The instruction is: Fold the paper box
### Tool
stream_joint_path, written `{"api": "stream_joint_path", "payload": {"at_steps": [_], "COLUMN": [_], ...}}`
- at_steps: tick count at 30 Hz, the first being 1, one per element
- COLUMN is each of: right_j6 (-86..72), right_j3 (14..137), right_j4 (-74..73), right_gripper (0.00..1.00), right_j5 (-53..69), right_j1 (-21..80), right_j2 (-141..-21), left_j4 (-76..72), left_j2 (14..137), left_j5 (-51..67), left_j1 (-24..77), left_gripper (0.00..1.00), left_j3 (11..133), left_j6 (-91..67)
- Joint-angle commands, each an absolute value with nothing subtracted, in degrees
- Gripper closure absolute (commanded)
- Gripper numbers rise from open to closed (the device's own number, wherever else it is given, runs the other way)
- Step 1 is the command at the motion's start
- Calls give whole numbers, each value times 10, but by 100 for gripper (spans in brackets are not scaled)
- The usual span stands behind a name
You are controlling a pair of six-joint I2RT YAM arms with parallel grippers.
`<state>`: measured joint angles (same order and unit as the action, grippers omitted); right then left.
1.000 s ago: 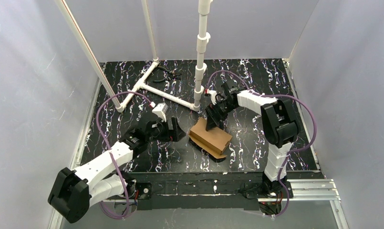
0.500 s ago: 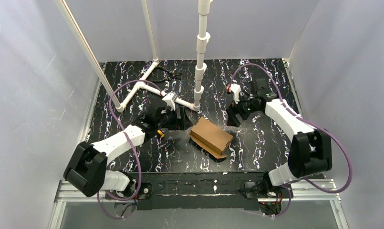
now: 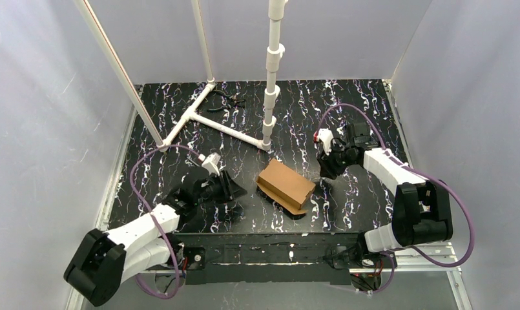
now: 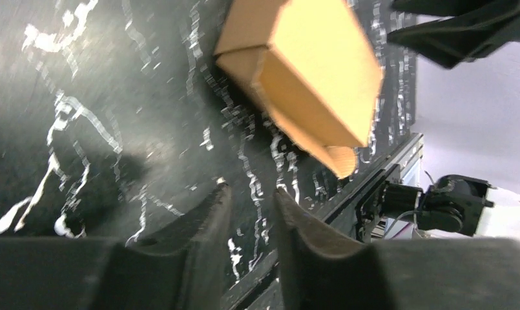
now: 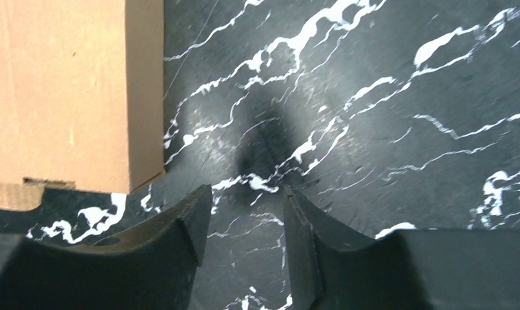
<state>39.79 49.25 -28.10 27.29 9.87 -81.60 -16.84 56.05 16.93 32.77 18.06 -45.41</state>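
- Left gripper (image 3: 238,192) has its 2 fingers (image 4: 199,232) a narrow gap apart, with only dark tabletop showing between them. It holds nothing and touches nothing.
- Right gripper (image 3: 325,170) also shows a narrow gap between its 2 fingers (image 5: 186,226). It is empty and hangs just above the table (image 3: 354,103).
- Readable print: the paper box (image 3: 286,184) shows bare brown cardboard on every face in view. The corrugated edge shows only at a tab (image 5: 8,195).
- Left arm: it lies low, running from its base at 7 o'clock of the table toward the middle. The wrist is level and the fingers aim toward 3 o'clock, at the box, which lies well apart from them.
- Right arm: the elbow is folded at 4 o'clock of the table and the white forearm runs toward 10 o'clock. The fingers tilt down toward 7 o'clock, with the box's corner near them on the left of the wrist view.
- Paper box: it is folded into a small rectangular shape and lies flat near the table's middle, a little toward 6 o'clock. Its long side slants from 10 to 4 o'clock. A rounded tab (image 4: 341,161) sticks out at the 5 o'clock end. The box sits between the 2 grippers, with the left at its 9 o'clock and the right at its 2 o'clock.
- White pipe frame (image 3: 225,126) stands at 11 o'clock of the table.
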Motion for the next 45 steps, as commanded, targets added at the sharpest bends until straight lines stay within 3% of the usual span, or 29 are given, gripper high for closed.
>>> {"api": "stream_joint_path", "payload": {"at_steps": [1, 14, 32, 35, 39, 42, 45], "right_j6": [404, 378, 328, 318, 329, 371, 485], "right_j3": [484, 476, 512, 534, 537, 546, 565], "right_j4": [-201, -204, -235, -255, -260, -282, -359], "right_gripper": [49, 55, 50, 43, 29, 22, 13], "right_j5": [259, 261, 258, 216, 201, 221, 326], "right_j1": [119, 208, 246, 239, 198, 178, 177], "right_j2": [-824, -867, -886, -882, -838, -814, -807], "left_j4": [-213, -294, -288, -250, -161, -126, -104], "left_j2": [601, 883, 921, 898, 775, 647, 555], "left_j5": [151, 167, 194, 184, 133, 178, 229], "left_j1": [339, 365, 293, 278, 272, 277, 364], "left_gripper": [75, 79, 77, 77, 74, 64, 48], "left_j3": [153, 259, 323, 318, 275, 249, 258], "left_j6": [-580, -627, -575, -549, -477, -402, -285]}}
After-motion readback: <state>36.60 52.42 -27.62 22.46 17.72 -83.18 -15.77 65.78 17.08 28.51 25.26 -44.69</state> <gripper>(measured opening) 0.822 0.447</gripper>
